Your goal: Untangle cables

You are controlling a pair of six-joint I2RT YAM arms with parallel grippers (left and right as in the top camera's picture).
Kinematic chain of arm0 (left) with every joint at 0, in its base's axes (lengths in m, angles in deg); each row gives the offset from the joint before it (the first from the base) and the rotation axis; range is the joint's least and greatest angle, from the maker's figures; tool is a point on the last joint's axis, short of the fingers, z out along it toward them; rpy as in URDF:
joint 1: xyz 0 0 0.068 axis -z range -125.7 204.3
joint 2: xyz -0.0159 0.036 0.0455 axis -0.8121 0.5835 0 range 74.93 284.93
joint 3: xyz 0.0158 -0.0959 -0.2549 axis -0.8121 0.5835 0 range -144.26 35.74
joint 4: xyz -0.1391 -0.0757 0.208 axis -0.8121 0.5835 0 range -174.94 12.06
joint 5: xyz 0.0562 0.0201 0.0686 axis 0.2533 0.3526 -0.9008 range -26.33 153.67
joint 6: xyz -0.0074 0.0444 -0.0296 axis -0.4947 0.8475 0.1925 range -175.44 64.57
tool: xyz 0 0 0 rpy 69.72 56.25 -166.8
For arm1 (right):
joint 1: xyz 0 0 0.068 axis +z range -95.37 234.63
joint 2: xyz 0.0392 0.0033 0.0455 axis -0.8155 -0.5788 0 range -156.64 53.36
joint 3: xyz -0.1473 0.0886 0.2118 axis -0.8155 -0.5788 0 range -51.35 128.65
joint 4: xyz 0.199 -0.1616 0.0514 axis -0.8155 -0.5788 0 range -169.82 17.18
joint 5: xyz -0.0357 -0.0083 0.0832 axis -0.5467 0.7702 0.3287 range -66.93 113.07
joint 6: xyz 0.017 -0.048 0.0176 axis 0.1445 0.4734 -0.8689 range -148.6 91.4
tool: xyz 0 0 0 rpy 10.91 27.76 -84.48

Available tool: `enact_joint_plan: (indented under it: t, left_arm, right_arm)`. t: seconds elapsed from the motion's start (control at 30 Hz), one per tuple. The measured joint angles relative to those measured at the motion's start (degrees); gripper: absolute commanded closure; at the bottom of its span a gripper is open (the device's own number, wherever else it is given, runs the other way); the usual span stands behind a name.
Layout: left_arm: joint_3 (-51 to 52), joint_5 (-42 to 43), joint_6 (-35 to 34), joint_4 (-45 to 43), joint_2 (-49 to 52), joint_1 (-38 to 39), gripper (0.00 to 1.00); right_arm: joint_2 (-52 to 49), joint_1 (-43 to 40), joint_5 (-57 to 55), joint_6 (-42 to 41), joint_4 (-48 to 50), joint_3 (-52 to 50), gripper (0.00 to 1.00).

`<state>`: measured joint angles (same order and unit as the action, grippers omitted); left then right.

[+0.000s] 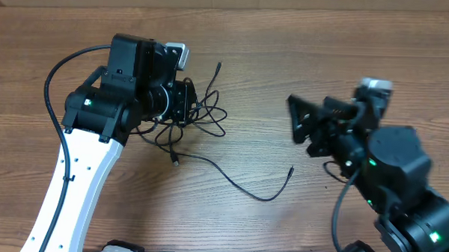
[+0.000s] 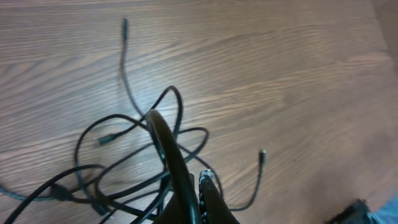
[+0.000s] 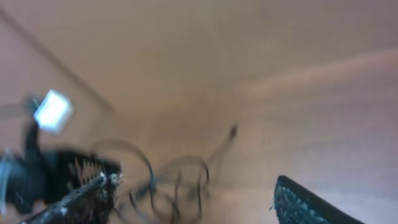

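A tangle of thin black cables (image 1: 198, 119) lies on the wooden table left of centre. One loose strand runs right to a plug end (image 1: 291, 172); another end (image 1: 219, 64) points toward the back. My left gripper (image 1: 182, 106) hovers over the tangle's left side. In the left wrist view its fingers (image 2: 189, 182) are pressed together, with cable strands (image 2: 124, 167) converging under them. My right gripper (image 1: 301, 126) is open and empty, raised off the table to the right of the cables. Its blurred wrist view shows the spread fingers (image 3: 193, 202) and the tangle (image 3: 180, 180) ahead.
A small white-grey block (image 1: 178, 51) sits on the left gripper. The left arm's own black lead (image 1: 54, 83) loops over the table's left part. Bare wood (image 1: 302, 54) lies behind and between the arms.
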<state>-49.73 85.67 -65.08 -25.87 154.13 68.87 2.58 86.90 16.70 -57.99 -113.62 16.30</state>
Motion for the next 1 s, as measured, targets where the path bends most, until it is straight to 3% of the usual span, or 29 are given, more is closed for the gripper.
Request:
enact_joint_plan:
  t: [0.37, 0.7, 0.8, 1.0]
  left_arm:
    - [0.0, 13.9, 7.3, -1.2, 0.0, 0.0, 0.96]
    - [0.0, 17.1, 8.4, -1.2, 0.0, 0.0, 0.96]
    - [0.0, 19.8, 8.4, -1.7, 0.0, 0.0, 0.96]
    - [0.0, 23.9, 3.7, -3.6, 0.0, 0.0, 0.96]
  right_arm:
    - [-14.8, 0.0, 22.1, 1.8, -5.9, 0.0, 0.22]
    - [-23.3, 0.4, 30.4, 0.4, -2.7, 0.0, 0.26]
    - [-24.3, 0.9, 31.1, 3.4, -1.8, 0.0, 0.33]
    - [-27.1, 0.9, 31.6, 16.0, -2.1, 0.0, 0.27]
